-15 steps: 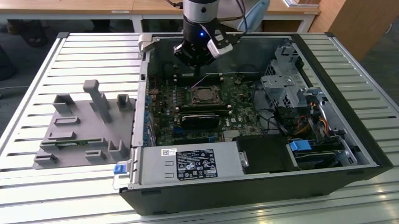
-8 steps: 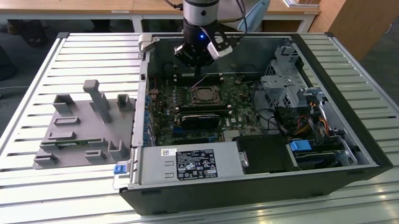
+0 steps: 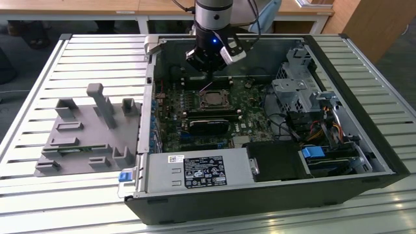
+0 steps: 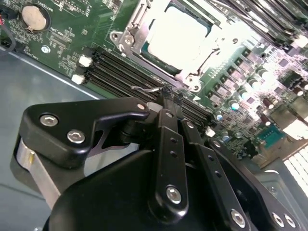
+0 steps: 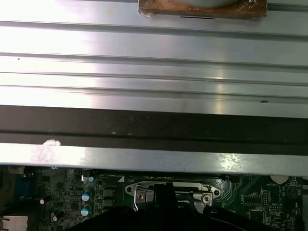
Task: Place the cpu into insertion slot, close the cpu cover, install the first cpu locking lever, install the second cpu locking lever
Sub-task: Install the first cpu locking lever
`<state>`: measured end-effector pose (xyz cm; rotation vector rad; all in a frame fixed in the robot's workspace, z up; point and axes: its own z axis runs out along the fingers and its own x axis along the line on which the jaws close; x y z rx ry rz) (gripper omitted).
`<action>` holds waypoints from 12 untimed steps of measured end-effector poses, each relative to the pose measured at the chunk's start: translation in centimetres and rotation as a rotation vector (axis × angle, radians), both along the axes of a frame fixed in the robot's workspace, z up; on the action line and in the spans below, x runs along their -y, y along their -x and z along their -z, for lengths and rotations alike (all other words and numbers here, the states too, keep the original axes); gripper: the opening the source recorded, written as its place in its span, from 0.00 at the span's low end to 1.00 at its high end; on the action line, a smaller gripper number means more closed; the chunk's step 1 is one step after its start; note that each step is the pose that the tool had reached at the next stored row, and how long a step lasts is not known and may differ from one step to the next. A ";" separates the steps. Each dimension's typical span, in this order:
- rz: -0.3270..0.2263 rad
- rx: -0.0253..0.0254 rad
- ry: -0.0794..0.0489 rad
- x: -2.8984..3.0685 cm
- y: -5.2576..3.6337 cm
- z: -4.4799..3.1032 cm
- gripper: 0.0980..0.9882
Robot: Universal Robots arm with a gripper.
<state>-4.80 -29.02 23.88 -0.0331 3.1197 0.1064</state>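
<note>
Cpu (image 4: 179,32) flat in insertion slot (image 4: 144,50) (square)

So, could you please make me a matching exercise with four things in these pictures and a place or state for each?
Things:
1. cpu
2. pincer
3. grey holder block
4. blue tab

Descriptions:
A. outside the computer case, on the slatted table
B. seated in the socket, silver frame around it
C. shut next to a thin wire lever beside the socket
D. inside the case, toward the exterior view's right

Pairs: 1-B, 2-C, 3-A, 4-D

A grey moulded fixture (image 3: 87,134) lies on the slatted table (image 3: 39,73) beside the open computer case (image 3: 364,146).
</note>
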 end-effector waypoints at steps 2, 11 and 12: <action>0.000 0.0001 0.000 0.00 -0.22 0.07 0.01; -0.001 0.0000 -0.011 -0.01 -0.96 0.40 0.01; -0.001 0.0001 -0.011 0.00 -1.09 0.45 0.01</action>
